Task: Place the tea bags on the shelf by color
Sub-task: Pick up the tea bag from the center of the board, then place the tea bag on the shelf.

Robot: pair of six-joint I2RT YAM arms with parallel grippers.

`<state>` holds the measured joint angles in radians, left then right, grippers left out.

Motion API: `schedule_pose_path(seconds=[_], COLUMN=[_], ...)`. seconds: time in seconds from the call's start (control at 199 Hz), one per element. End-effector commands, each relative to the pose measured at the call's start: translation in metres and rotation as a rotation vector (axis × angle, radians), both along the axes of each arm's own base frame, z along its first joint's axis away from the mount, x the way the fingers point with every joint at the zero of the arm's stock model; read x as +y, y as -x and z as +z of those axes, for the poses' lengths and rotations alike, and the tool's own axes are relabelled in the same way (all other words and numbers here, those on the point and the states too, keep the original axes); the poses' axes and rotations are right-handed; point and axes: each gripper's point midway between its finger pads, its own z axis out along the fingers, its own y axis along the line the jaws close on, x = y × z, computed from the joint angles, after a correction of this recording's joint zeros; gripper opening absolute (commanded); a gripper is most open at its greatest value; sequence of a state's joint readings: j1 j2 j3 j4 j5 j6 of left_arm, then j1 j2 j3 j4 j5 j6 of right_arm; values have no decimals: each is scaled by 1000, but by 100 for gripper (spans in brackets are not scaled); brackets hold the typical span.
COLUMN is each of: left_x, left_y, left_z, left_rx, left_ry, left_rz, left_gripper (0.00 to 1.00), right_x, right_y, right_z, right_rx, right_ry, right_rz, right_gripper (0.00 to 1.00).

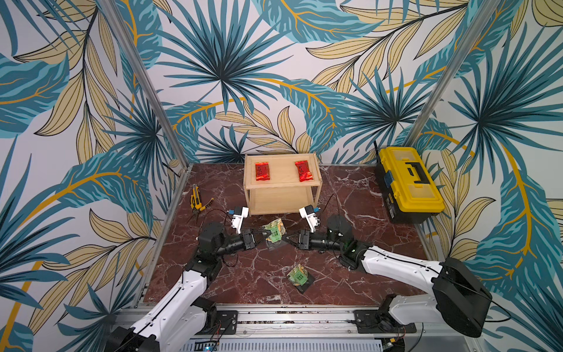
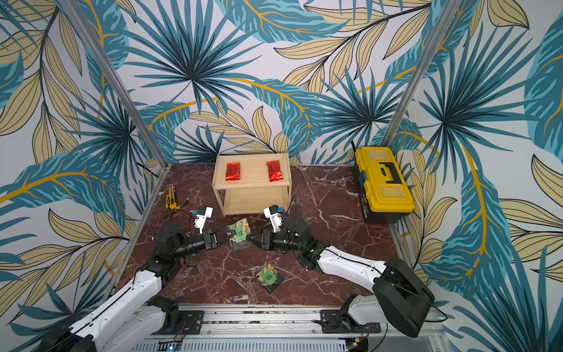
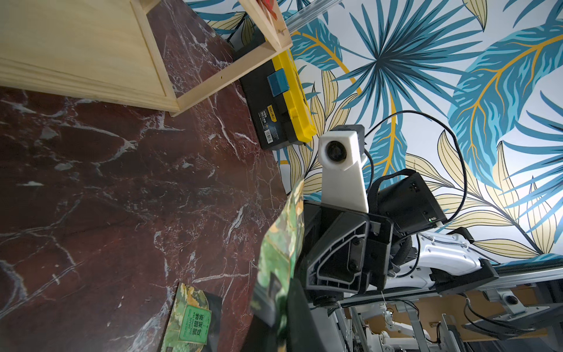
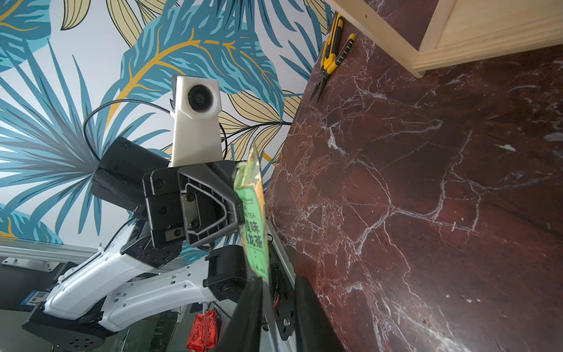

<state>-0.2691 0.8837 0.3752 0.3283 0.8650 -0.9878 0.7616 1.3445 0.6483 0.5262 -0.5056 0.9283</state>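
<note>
Currently the green tea bag (image 1: 273,233) hangs above the table (image 1: 243,274), in front of the shelf (image 1: 283,185), pinched in my left hand (image 1: 264,234). The fingers of my right hand (image 1: 285,239) flank its other edge, but I cannot tell whether they grip. Both red tea bags (image 1: 262,171) lie on the top tier (image 1: 281,170); a second green tea bag (image 1: 299,274) lies on the table. I judge this a handover: next, one hand must release and the other carry the bag to the lower tier (image 1: 278,202).

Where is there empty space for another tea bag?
The shelf is bare between the red tea bags on top; its lower tier looks bare. The table is bare between shelf and toolbox. Crowded in front of the shelf: left tool and right tool meet at a green tea bag.
</note>
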Motion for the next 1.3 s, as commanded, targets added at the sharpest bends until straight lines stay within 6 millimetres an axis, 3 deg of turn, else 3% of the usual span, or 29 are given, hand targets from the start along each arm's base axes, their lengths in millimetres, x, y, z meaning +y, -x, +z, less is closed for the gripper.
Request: schedule_pose_path(seconds=[0.0, 0.236, 0.296, 0.427, 0.523, 0.648, 0.784, 1.015, 1.045, 1.296], left_x=[0, 1, 2, 9, 29, 64, 81, 108, 109, 123], left_y=[0, -2, -4, -12, -27, -45, -53, -63, -64, -75], left_z=[24, 23, 23, 23, 16, 15, 20, 35, 38, 50], left_rx=[-74, -80, -85, -102, -95, -72, -56, -47, -51, -51], left_ry=[26, 15, 5, -58, -217, -392, -447, -534, -537, -551], left_rz=[-11, 2, 11, 62, 193, 397, 494, 626, 634, 680], left_gripper=[0, 3, 21, 74, 91, 93, 93, 93, 93, 93], right_x=[1, -4, -6, -12, -19, -24, -16, -2, 10, 31], right_y=[-1, -2, -5, -19, -37, -65, -94, -133, -128, -150], right_z=[4, 1, -4, -19, -31, -49, -61, -60, -57, -64], right_rx=[-14, -15, -11, -12, -51, -104, -182, -333, -354, -446], right_ry=[-24, 10, 41, 113, 186, 264, 337, 354, 341, 357], right_rz=[-1, -22, -39, -112, -202, -314, -390, -517, -503, -539], right_gripper=[20, 3, 0, 0, 0, 0, 0, 0, 0, 0])
